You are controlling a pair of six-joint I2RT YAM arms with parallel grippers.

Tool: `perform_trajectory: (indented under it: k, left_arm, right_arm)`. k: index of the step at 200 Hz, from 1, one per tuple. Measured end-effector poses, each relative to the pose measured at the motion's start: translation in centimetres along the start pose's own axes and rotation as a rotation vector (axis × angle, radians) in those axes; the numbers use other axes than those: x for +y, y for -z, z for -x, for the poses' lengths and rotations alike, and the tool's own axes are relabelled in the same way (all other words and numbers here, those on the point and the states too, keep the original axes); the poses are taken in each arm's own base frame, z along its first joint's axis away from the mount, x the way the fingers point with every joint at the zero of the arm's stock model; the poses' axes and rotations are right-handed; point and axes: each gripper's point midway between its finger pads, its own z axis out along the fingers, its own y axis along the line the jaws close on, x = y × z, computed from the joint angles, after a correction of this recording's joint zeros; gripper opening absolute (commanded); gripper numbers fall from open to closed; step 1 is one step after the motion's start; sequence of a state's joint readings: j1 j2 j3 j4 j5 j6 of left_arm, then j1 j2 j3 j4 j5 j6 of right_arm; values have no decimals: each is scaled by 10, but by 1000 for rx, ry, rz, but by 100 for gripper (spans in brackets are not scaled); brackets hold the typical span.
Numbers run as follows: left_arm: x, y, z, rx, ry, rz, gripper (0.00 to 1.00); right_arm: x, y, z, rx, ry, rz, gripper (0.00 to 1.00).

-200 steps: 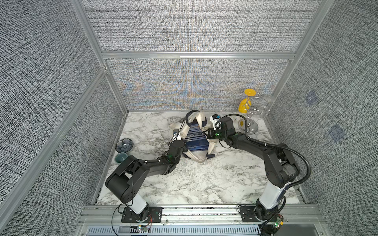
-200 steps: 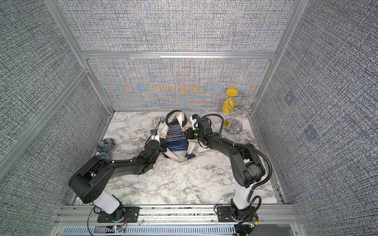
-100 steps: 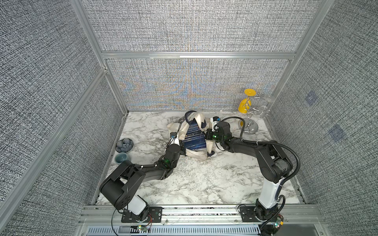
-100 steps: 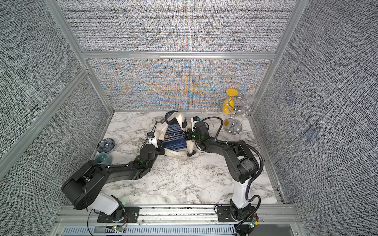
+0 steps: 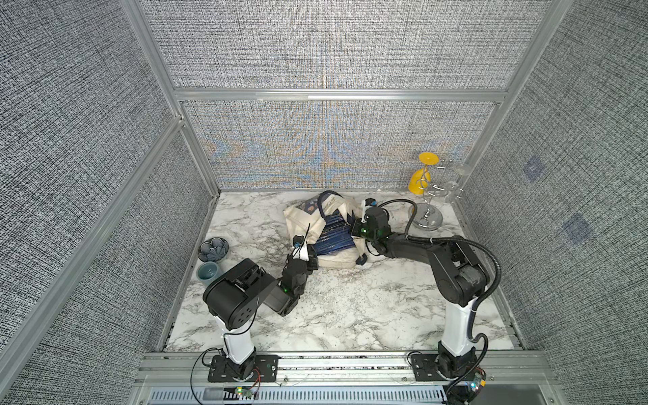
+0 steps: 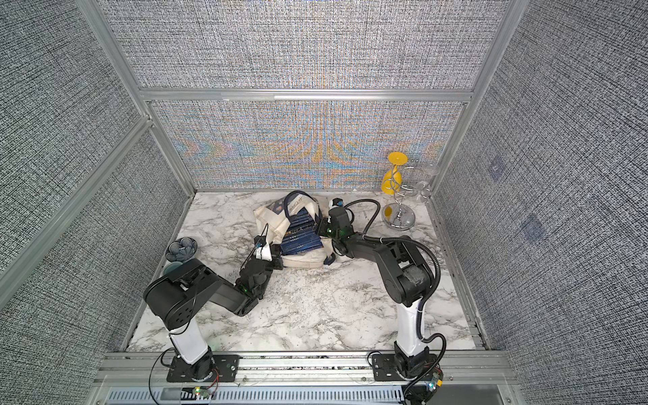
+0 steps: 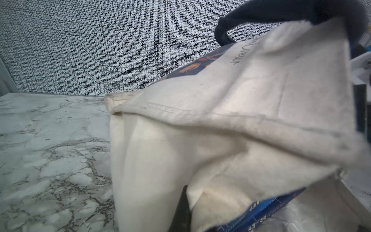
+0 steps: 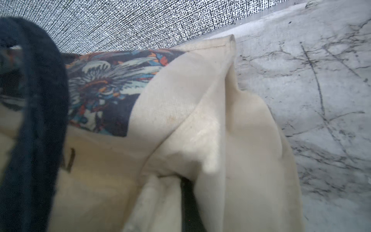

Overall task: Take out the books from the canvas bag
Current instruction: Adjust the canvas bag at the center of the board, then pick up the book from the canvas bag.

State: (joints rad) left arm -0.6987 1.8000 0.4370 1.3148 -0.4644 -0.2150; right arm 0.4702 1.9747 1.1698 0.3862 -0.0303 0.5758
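Note:
The cream canvas bag [image 5: 301, 217] [image 6: 270, 217] lies at the back middle of the marble table, its mouth spread toward the front. Several dark blue books [image 5: 331, 236] [image 6: 301, 236] show inside the mouth. My left gripper [image 5: 310, 258] [image 6: 277, 260] is shut on the bag's near left rim. In the left wrist view cream cloth [image 7: 241, 112] is pinched at the gripper [image 7: 186, 211], and a blue book edge [image 7: 261, 213] lies beside it. My right gripper [image 5: 355, 228] [image 6: 323, 228] is shut on the bag's right rim [image 8: 180, 112], beside a navy handle [image 8: 40, 120].
A blue flower-shaped dish [image 5: 214, 245] and a teal cup [image 5: 208, 272] stand at the table's left edge. A chrome rack [image 5: 426, 214] with a yellow glass [image 5: 419, 182] and clear glasses stands at the back right. Textured walls close three sides.
My left arm has folded back, its elbow moving right and toward the back while still gripping the rim. The bag's left side has spread leftward. The right gripper has shifted slightly left.

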Motion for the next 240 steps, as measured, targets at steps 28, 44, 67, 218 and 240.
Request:
perform_trajectory:
  k: [28,44,67,218,240]
  left_arm:
    - [1,-1,1,11,-40,13,0]
    - [0,-1,4,12,-68,9,0]
    - [0,1,10,-2,-84,9,0]
    - [-10,15,0,17,-126,-62,0]
    - [-14,11,5,22,-128,-63,0]
  right_arm:
    - [-2,24,-3,2,23,-43,43]
    - [3,40,2,-8,43,-58,56]
    - [-1,63,6,-21,49,-84,68]
    - [78,97,-84,130,-227,113,71]
    - [85,96,-91,126,-250,122,68]
